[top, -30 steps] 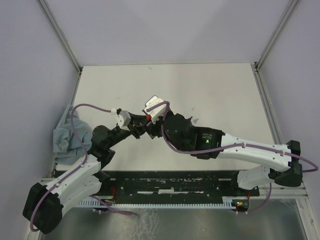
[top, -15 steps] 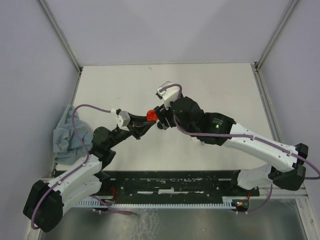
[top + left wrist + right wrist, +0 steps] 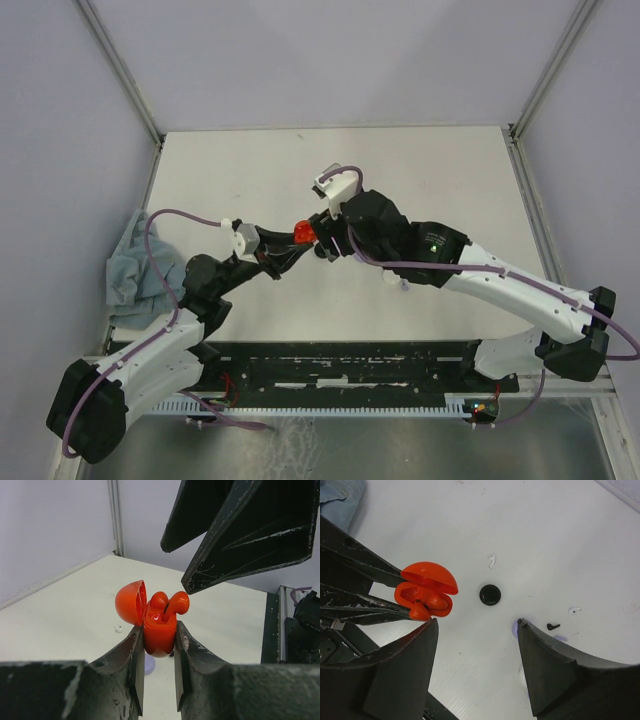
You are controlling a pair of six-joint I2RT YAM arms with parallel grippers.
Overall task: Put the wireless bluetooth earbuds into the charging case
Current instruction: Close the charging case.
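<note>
White tabletop [image 3: 450,180]; left pincer [image 3: 292,243] clamps open red case [image 3: 159,635] by its sides; right pincer [image 3: 476,624] gapes, empty. The buds [image 3: 172,604] look tiny, light, probably slick: pinch stems.

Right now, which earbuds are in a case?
The red pair, sitting in the open red case clamped between the left fingers. The two white earbuds and the black one lie loose on the table.

Top view high, looking down; wrist views close, both sharing red charging case [image 3: 160,631].
</note>
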